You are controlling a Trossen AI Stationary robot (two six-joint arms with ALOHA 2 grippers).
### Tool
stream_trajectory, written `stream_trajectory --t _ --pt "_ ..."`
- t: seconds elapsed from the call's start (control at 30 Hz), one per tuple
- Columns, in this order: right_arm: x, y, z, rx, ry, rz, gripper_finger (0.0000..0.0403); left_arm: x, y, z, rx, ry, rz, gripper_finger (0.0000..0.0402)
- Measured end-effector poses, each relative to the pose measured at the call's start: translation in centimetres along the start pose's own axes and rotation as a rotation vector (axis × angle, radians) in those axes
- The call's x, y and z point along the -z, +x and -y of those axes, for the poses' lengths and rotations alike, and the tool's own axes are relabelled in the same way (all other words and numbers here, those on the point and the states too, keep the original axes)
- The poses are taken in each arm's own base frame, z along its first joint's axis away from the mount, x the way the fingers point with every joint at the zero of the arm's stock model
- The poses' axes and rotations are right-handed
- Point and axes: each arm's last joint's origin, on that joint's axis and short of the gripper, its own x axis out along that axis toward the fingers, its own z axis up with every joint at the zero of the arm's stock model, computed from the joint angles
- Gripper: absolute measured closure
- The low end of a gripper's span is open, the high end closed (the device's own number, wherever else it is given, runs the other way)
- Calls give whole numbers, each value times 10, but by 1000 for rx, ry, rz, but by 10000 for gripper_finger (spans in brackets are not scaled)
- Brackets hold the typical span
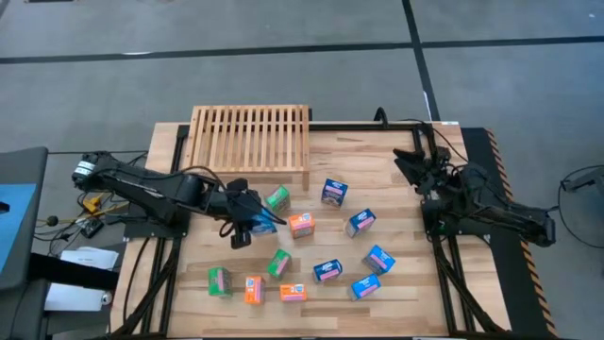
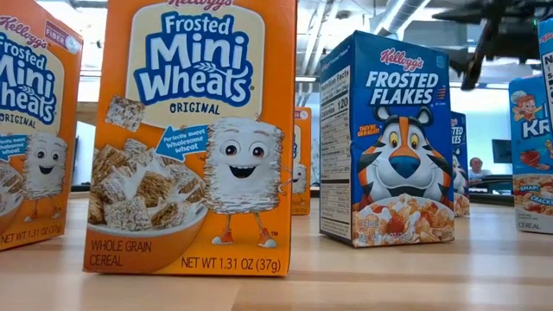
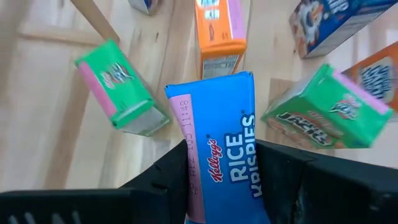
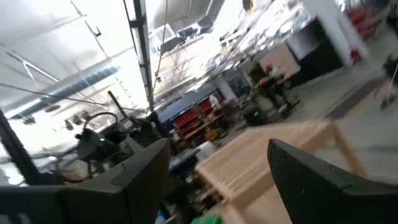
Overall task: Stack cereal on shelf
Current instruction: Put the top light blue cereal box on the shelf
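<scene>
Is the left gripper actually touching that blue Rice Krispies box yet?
Touching. In the left wrist view, the left gripper has a dark finger pressed against each side of the blue Rice Krispies box, with no gap showing on either side.

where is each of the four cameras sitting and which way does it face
High view: above the table, looking straight down; both arms show, the left gripper shut on a blue Rice Krispies box, the right gripper moving, open, by the table's far right edge.
Low view: at tabletop height, facing level across; Frosted Mini Wheats box fills it.
Left wrist view: looks past its fingers at the held box.
Right wrist view: faces the room over the slatted shelf.
Shared: high and left wrist views both show the Rice Krispies box.
</scene>
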Motion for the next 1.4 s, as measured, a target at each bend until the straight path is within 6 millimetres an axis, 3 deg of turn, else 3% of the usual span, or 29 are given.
stream_trajectory --t 0.23,0.53,0.7,0.87,1.03,1.4 --pt "-34 43 -25 23 -178 -117 106 -36 -43 -4 -74 57 158 267" --pt "-63 143 -59 -172 -331 -362 106 -64 -77 -25 -140 163 265 267" --pt "-78 188 -74 -221 -416 -485 106 -78 -96 -41 -169 188 315 267" --pt "-73 226 -84 -257 -515 -594 106 -88 -113 -58 -189 229 367 267" --pt "-66 256 -96 -310 -563 -614 100 -90 -114 -75 -222 279 350 267" --pt "-42 300 -101 -336 -584 -678 16 -90 -114 -103 -235 328 335 267"
